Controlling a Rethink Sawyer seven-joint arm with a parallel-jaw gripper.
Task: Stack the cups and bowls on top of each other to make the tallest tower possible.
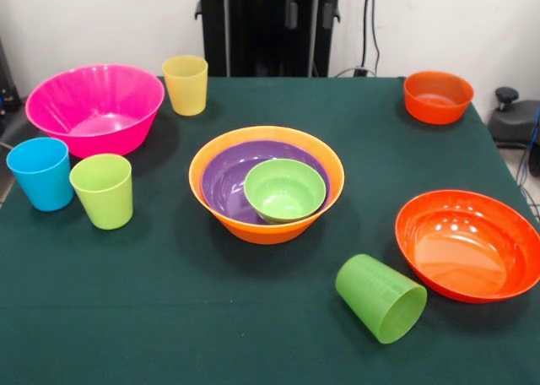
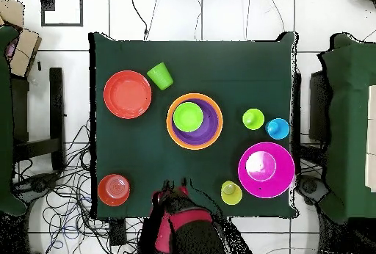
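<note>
The tower stands mid-table: a large orange bowl (image 1: 267, 220) (image 2: 194, 121) holds the purple bowl (image 1: 224, 178), which holds the small green bowl (image 1: 284, 189) (image 2: 188, 116). The yellow cup (image 1: 185, 84) (image 2: 231, 191) stands upright apart from it, beside the large pink bowl (image 1: 94, 108) (image 2: 266, 169). The blue cup (image 1: 41, 173) (image 2: 277, 128) and the lime green cup (image 1: 103, 191) (image 2: 253, 118) stand upright side by side. The darker green cup (image 1: 381, 298) (image 2: 160, 75) lies on its side. My gripper (image 2: 175, 187) shows in the overhead view and, dimly, at the top of the front view, drawn back at the table's edge by the base, empty.
The wide red-orange bowl (image 1: 468, 244) (image 2: 127, 94) sits next to the tipped cup. The small orange bowl (image 1: 438, 96) (image 2: 114, 189) sits at a table corner near the base. The table has a dark green cloth (image 1: 169, 317). Cables lie on the floor around the pedestal.
</note>
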